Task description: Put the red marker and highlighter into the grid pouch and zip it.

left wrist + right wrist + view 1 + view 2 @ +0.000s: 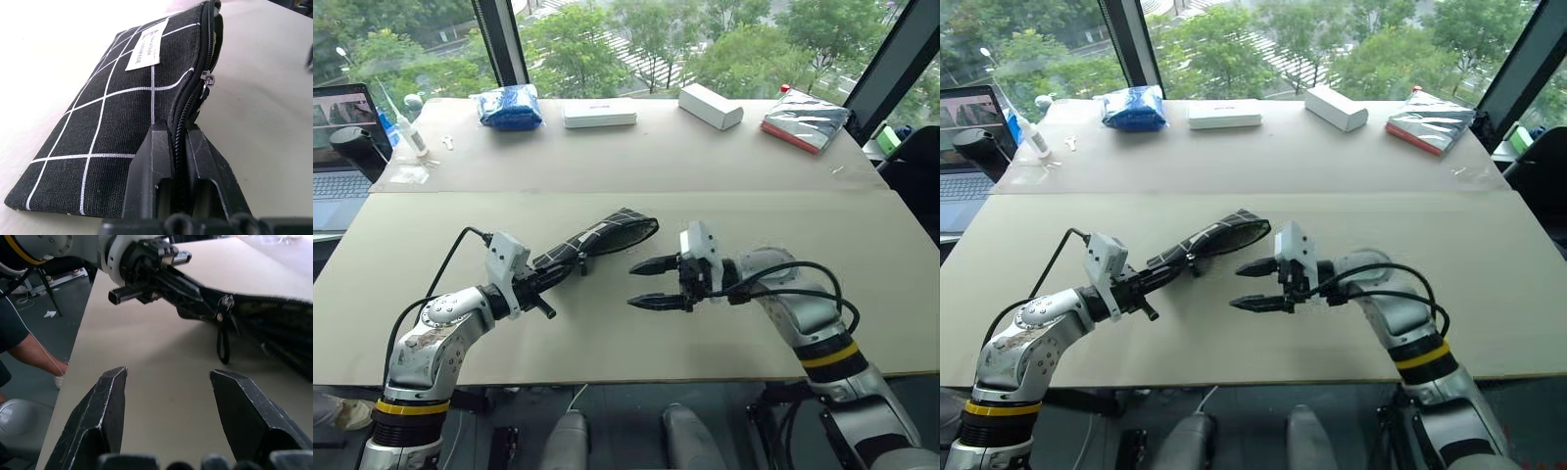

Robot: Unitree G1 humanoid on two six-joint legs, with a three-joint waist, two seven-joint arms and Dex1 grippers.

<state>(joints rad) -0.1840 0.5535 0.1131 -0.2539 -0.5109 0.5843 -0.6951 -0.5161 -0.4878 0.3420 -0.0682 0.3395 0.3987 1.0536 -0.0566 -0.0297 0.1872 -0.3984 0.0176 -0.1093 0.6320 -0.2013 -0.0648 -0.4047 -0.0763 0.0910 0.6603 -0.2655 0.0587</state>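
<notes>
The grid pouch is black with white grid lines and a white label. It stretches over the table's middle, with its far end gaping open. My left gripper is shut on its near end, the fingers clamping the zipper seam. The zipper pull and its black cord sit partway along the pouch. My right gripper stands open just right of the pouch, pointing toward it, with nothing between its fingers. The red marker and the highlighter are hidden from view.
Along the table's far edge lie a blue packet, two white boxes and a silver-and-red packet. A laptop and a small bottle stand at the far left. A person's leg shows beside the table.
</notes>
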